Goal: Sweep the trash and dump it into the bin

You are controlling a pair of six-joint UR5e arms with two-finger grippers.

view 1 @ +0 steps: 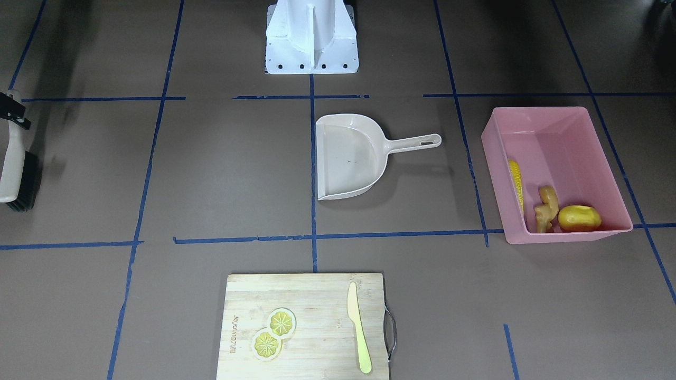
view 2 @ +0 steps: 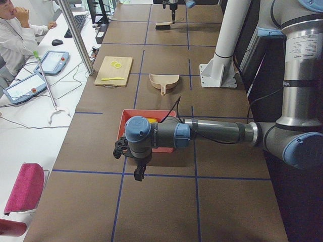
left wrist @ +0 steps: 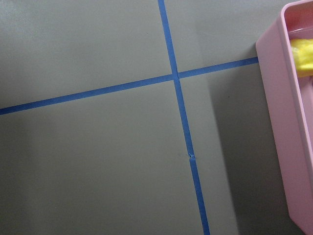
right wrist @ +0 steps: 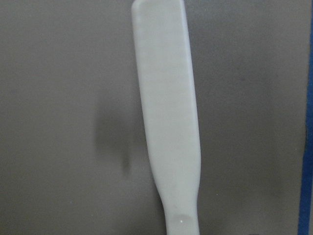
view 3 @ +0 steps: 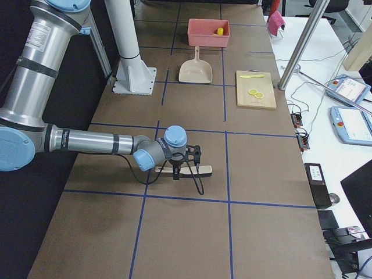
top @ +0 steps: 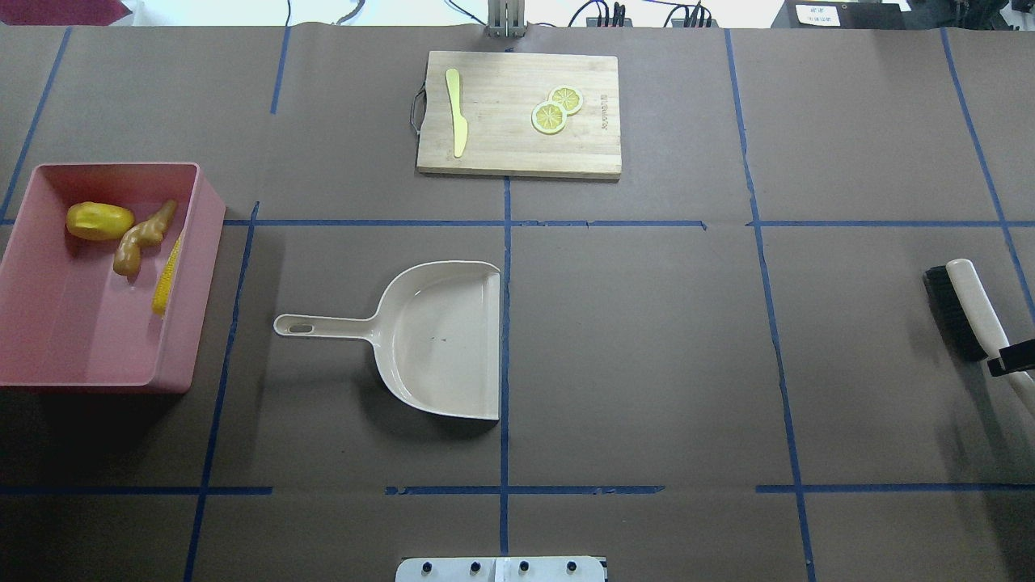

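Note:
The pink bin (top: 206,242) stands at the table's left end. In it lie the corn cob (top: 166,279), the ginger root (top: 137,238) and the rounded yellow lump (top: 99,220). The beige dustpan (top: 437,339) lies empty at mid-table. My right gripper (top: 1011,357) is at the right edge, over the handle of a brush (top: 970,303) that lies on the table. Its jaws look open either side of the handle. My left gripper (view 2: 136,169) hangs beyond the bin's outer end. I cannot tell whether it is open or shut. The left wrist view shows the bin's rim (left wrist: 288,122).
A wooden cutting board (top: 517,158) at the far middle carries a pale yellow knife (top: 457,121) and two lemon slices (top: 556,111). Blue tape lines grid the brown table. The robot's white base (view 1: 311,47) is at the near middle edge.

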